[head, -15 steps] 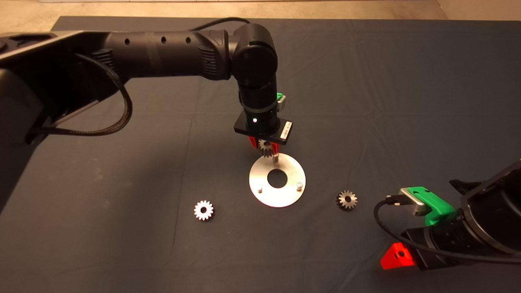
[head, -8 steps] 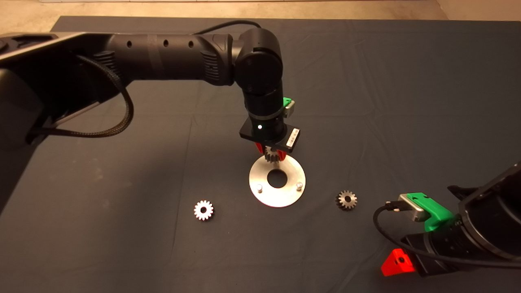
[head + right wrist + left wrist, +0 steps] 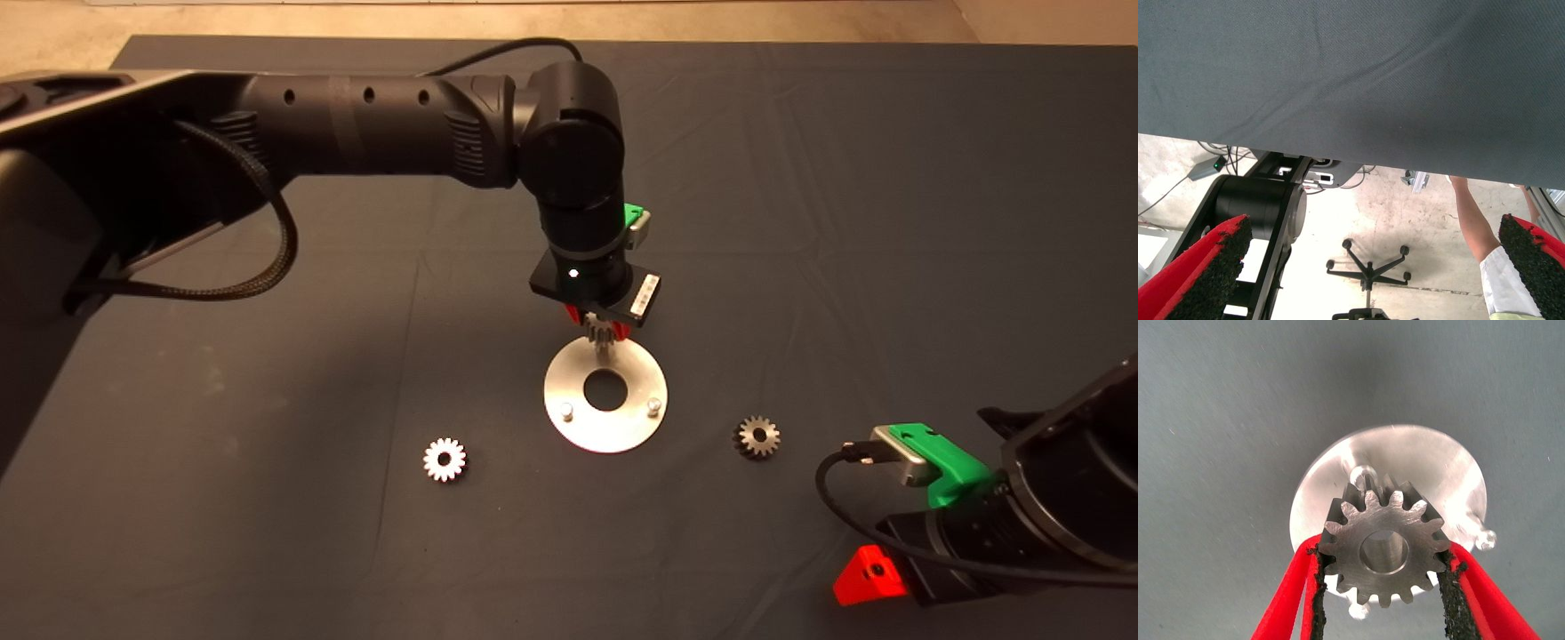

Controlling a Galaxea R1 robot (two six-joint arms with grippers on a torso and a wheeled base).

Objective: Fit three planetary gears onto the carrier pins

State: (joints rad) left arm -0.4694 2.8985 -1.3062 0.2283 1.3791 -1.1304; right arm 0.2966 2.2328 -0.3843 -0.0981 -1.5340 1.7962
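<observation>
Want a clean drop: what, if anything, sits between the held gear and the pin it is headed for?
Nothing visible. The left claw holds the gear over the plate, at its far pin. In the wrist view the bore shows only metal. The other gears lie on the mat.

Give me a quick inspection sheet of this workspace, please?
Surface: dark mat, creased.
Job's things: held gear over the round plate; two loose gears flat on the mat either side; three bare pins visible.
Clutter: nothing seen.
Grippers: left end effector shut on the held gear; right end effector open, parked at the mat's edge.
Cables: black cable on the right arm.
Surroundings: office chair base, a person's arm.
</observation>
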